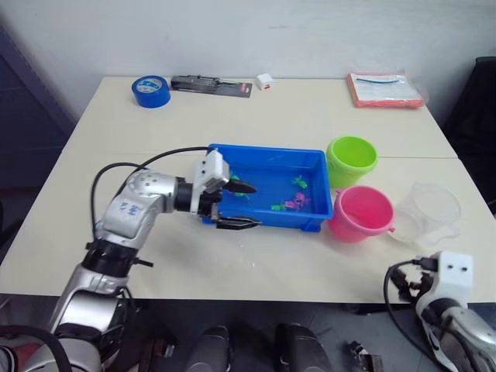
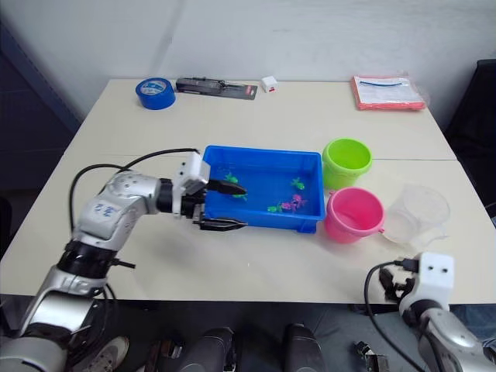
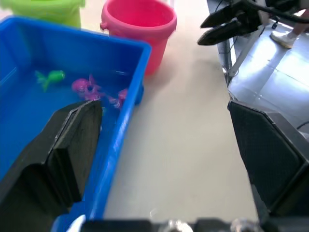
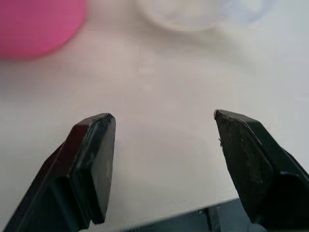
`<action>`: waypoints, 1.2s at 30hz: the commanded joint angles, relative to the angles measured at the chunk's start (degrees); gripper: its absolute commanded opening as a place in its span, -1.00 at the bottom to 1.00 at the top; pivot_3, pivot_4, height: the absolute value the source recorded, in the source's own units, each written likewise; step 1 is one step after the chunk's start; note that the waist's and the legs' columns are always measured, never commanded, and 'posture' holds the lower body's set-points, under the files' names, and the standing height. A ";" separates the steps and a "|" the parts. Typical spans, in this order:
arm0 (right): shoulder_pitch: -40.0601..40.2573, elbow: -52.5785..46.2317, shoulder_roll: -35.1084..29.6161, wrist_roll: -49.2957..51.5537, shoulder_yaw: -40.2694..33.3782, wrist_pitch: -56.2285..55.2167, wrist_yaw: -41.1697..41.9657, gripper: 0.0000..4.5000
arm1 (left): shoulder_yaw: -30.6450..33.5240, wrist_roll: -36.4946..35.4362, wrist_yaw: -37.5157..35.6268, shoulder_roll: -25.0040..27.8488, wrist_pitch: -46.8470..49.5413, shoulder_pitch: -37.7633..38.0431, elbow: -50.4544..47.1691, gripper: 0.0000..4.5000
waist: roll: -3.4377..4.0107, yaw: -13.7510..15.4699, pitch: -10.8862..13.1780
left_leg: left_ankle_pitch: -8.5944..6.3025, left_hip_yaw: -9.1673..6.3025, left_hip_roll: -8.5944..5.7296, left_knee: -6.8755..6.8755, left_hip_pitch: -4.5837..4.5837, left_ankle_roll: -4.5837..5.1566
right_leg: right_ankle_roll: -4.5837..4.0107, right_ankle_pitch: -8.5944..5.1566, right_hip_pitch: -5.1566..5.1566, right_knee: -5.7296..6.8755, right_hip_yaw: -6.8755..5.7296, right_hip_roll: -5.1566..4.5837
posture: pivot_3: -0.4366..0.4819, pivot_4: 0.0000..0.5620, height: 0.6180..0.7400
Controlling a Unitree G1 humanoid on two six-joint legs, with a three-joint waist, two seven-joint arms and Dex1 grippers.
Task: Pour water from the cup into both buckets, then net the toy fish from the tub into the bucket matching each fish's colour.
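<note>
The blue tub (image 1: 267,150) sits mid-table holding water and several toy fish: pink ones (image 1: 297,201) and green ones (image 1: 299,183) (image 1: 277,207). My left gripper (image 1: 245,205) is open and straddles the tub's front-left rim, with one finger over the water and the other outside, above the table. In the left wrist view, the pink fish (image 3: 84,87) lie beyond the inner finger. To the tub's right stand the lime green bucket (image 1: 351,159) and the pink bucket (image 1: 360,213), both upright. The clear cup (image 1: 430,211) stands right of the pink bucket. My right gripper (image 4: 164,121) is open and empty, low at the table's front right edge.
Along the far edge lie a blue tape roll (image 1: 150,91), a black packaged tool (image 1: 211,85), a small white block (image 1: 265,80) and a red packet (image 1: 385,88). Bare tabletop stretches in front of the tub and to its left.
</note>
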 commanded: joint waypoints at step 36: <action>-27.22 22.62 4.93 -6.88 -10.77 -10.37 -18.91 1.00 | -0.21 2.58 -0.27 -2.69 2.60 -1.55 -2.39 0.99 | 0.12 -0.37 -0.04 | 0.05 0.01 0.06 0.01 -0.08 -0.01 | 0.00 0.00 -0.18 0.25 0.10 0.09 | -0.05 -0.47 0.95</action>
